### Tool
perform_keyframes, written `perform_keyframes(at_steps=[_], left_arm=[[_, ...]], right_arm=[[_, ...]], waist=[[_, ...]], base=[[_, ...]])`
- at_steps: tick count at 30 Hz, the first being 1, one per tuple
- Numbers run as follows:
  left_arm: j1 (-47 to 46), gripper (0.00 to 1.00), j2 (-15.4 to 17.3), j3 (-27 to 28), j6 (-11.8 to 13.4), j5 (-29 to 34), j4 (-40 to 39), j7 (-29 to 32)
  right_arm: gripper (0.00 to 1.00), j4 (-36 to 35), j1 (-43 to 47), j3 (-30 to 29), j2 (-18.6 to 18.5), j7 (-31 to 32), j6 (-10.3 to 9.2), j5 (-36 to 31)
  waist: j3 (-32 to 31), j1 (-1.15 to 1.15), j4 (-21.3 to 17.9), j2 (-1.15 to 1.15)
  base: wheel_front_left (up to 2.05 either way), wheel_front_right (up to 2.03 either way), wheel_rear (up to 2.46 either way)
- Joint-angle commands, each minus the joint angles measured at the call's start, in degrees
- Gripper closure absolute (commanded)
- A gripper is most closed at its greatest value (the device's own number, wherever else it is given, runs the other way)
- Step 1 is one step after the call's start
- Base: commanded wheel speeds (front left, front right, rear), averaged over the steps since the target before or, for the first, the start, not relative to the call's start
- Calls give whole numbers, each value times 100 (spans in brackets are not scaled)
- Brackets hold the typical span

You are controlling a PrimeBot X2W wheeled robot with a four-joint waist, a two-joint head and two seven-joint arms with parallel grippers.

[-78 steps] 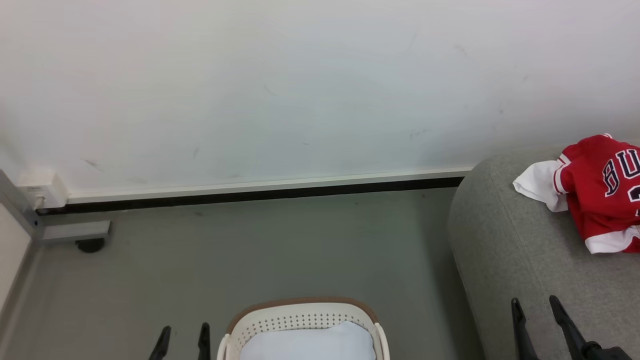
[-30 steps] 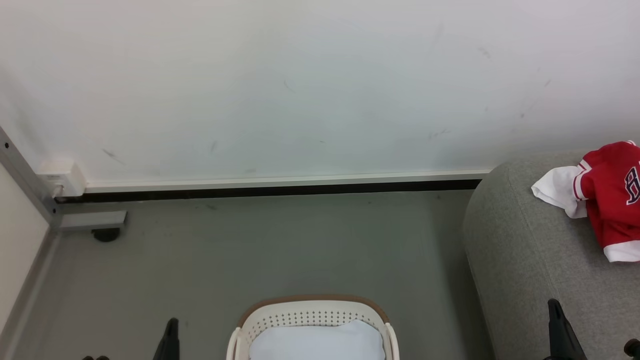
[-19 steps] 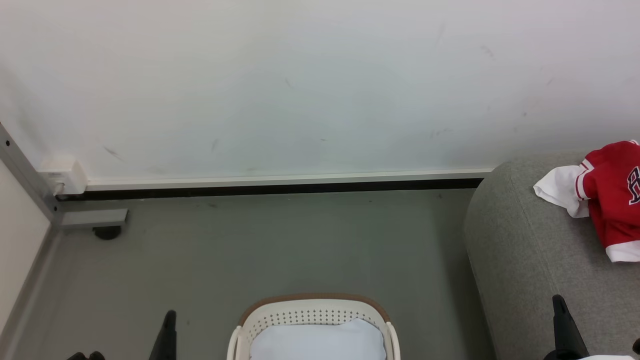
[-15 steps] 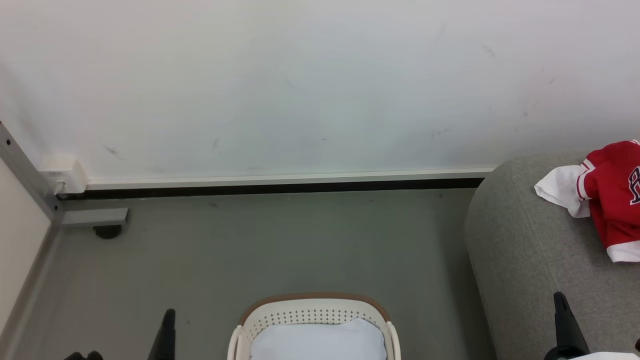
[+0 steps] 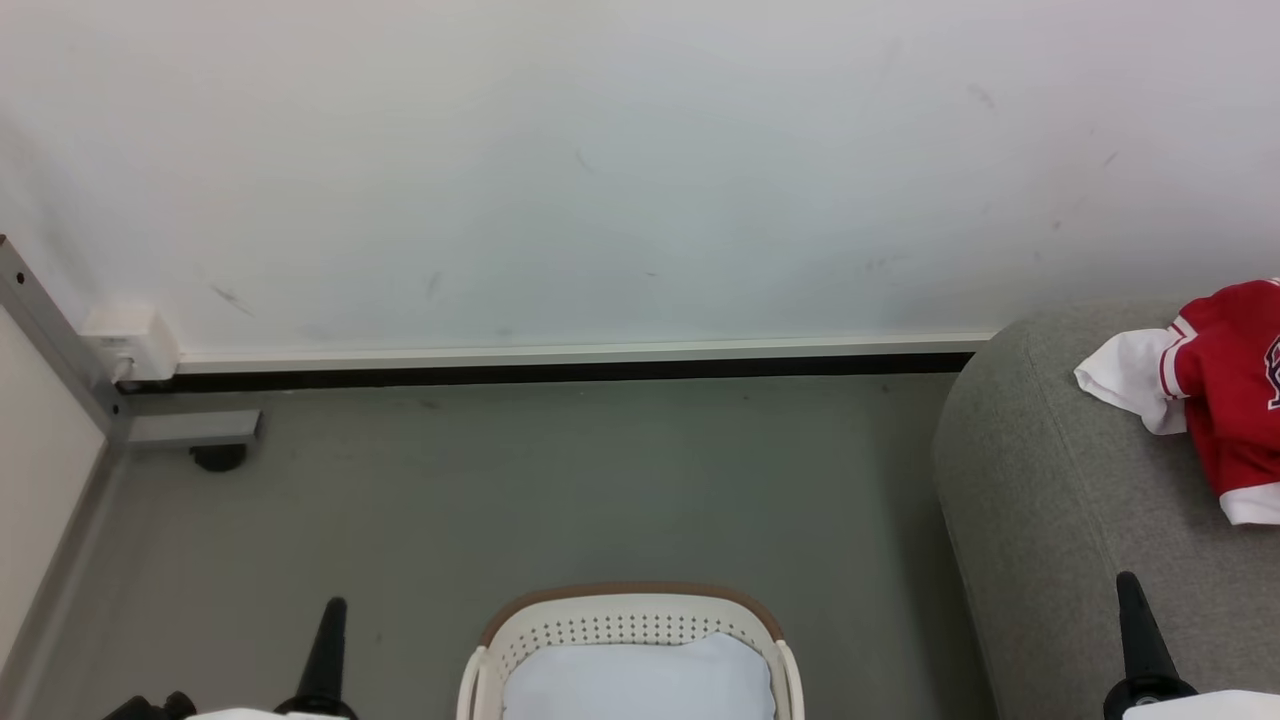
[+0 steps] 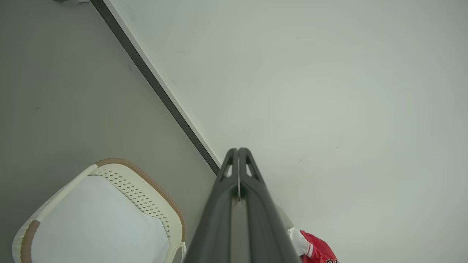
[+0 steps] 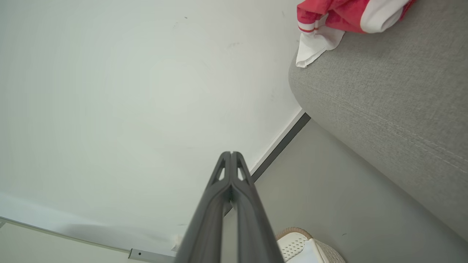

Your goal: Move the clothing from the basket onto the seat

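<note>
The clothing [image 5: 1225, 385], red with white sleeves, lies crumpled on top of the grey seat [image 5: 1040, 480] at the right; it also shows in the left wrist view [image 6: 318, 252] and the right wrist view [image 7: 340, 16]. On the floor at the bottom centre stands the white basket [image 5: 628, 625] with a tan rim, holding a pale bluish-white pad [image 5: 640, 680]. My left gripper [image 5: 328, 640] is shut and empty left of the basket, its fingers pressed together [image 6: 238, 160]. My right gripper [image 5: 1135, 625] is shut and empty over the seat's front, fingers together [image 7: 231, 162].
A white wall [image 5: 600, 170] with a dark baseboard [image 5: 560, 372] runs behind the grey floor [image 5: 560, 480]. A grey frame with a foot [image 5: 195, 435] and a white socket box [image 5: 130, 335] stand at the far left corner.
The camera has shifted slightly, so the scene sits a little further right and higher. Both grippers have risen a bit into view and stay shut. The clothing and basket lie unmoved.
</note>
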Motion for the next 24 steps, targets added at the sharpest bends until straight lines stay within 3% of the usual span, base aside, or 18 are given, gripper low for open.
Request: perform_keyframes(at_steps=[1,24], left_arm=[[-114,100,8,51,-50,-166,-24,39],[-315,100,-17,234,-185,-1282,47,347]], right_arm=[[100,-64,-128,-30,-50,32,-7,179],[100,-98,-239,-155,-59,340,-10,1324]], waist=[[4,0,3,0],[58,0,52,0]], base=[[0,0,0],[0,0,0]])
